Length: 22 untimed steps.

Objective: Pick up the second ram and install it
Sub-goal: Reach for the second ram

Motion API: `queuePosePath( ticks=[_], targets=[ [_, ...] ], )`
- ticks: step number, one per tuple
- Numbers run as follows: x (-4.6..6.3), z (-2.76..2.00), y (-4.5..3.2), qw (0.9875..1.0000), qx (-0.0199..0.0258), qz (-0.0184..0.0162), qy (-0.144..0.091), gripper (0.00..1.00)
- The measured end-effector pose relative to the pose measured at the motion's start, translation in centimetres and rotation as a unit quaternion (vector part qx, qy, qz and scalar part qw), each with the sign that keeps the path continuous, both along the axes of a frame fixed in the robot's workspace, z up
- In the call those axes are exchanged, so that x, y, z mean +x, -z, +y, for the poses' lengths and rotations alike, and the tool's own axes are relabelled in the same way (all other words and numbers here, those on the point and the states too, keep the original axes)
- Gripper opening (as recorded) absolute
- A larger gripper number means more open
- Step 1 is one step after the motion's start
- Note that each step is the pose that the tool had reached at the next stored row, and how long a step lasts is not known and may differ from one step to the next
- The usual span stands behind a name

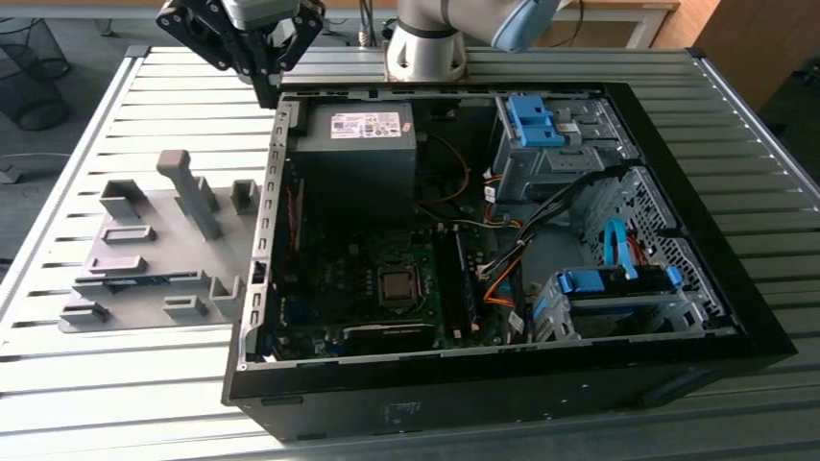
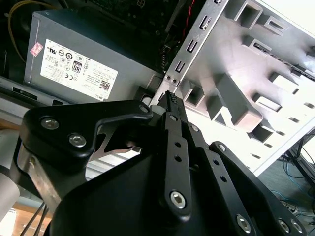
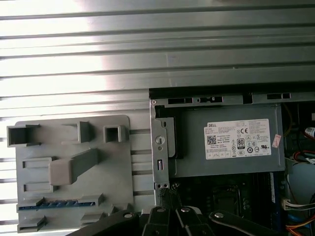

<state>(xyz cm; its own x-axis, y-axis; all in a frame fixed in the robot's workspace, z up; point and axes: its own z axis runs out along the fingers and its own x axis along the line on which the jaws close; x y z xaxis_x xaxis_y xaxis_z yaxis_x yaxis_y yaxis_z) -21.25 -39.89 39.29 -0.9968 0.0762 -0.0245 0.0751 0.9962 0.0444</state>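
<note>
While the gripper (image 1: 264,94) hung above the rear corner of the open computer case (image 1: 717,327), next to the power supply (image 1: 365,154), its fingers were pressed together at the tips and held nothing. The second ram (image 3: 56,203) sat in a slot near one end of the grey holder (image 3: 74,142). That holder rested on the slatted desk (image 1: 115,403), to the exterior view's left of the case, and the stick was well apart from the gripper. By my judgement the step in hand was the approach to the pick, and the grasp had not yet begun. The pick would call for bringing the gripper over the holder and parting the fingers. They would then have to line up across the thin board, so that they close on its faces and miss the raised blocks beside it.
</note>
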Motion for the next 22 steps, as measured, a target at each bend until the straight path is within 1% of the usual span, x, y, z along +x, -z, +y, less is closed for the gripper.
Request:
queuePosePath(
  ticks=[22],
  targets=[
    [-1.2, 0.0, 0.02, 1.0, 0.0, 0.0, 0.0, 0.1]
  ],
)
